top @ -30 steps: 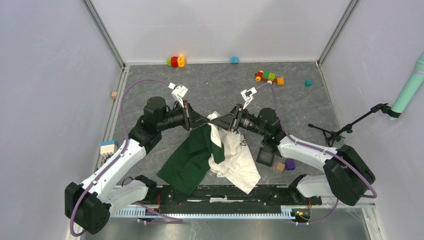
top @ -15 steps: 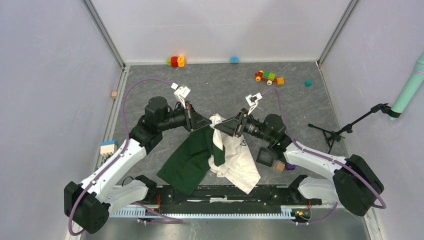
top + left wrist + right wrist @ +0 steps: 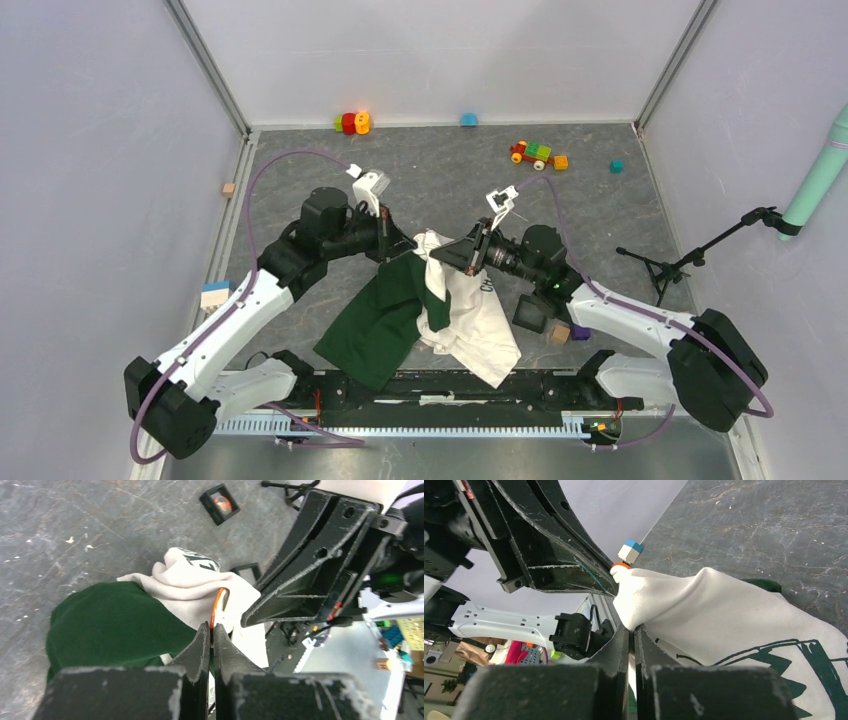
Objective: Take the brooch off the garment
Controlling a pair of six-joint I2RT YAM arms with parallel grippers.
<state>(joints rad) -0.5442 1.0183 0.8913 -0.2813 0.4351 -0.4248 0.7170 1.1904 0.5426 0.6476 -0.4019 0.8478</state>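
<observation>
Changing just now: your right gripper was partly open a moment ago; now it's clamped shut on a cream fold of the garment
left gripper: clenched; the orange rim of the brooch runs right into its tips, so it looks pinched there
brooch spot: up at the raised cream peak between the two grippers, touching the cloth
meaning: you've got cloth anchored and brooch held; pulling them apart looks like your next step, not done yet
risk: fabric may just lift along with the brooch
</observation>
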